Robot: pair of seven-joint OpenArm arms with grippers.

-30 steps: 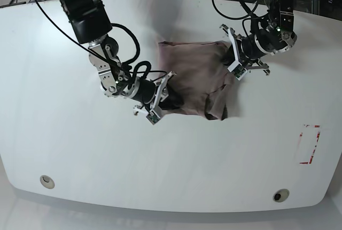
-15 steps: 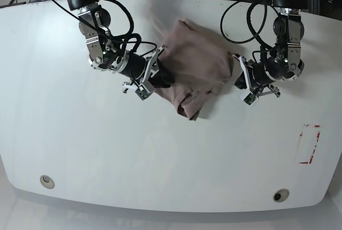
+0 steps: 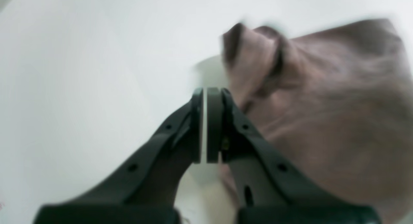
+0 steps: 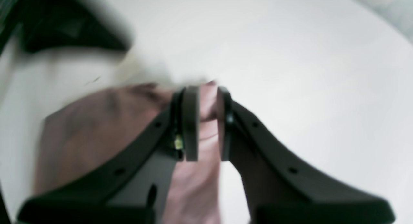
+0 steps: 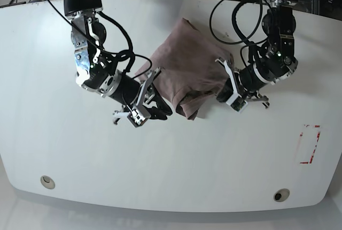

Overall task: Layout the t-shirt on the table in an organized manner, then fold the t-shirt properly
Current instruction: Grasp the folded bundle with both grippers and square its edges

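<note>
We see a glossy white table (image 5: pixel 176 155) with two round grommet holes (image 5: pixel 47 181) and red tape marks (image 5: pixel 310 144); cables lie on the carpet behind it. The t-shirt (image 5: pixel 187 75) lies bunched at centre. Our right gripper (image 4: pixel 203 124) is slightly open over the shirt's edge; our left gripper (image 3: pixel 205 125) is nearly closed on nothing, beside the cloth. Since half a second ago, both arms swung lower and the shirt shifted.

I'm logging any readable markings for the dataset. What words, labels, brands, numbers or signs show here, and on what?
None can be read.
Plain mauve-brown cotton t-shirt: no print shows.
Glossy white table: red tape marks only, no lettering.
Black left gripper and right gripper: no visible labels; both wrist views are blurred.
</note>
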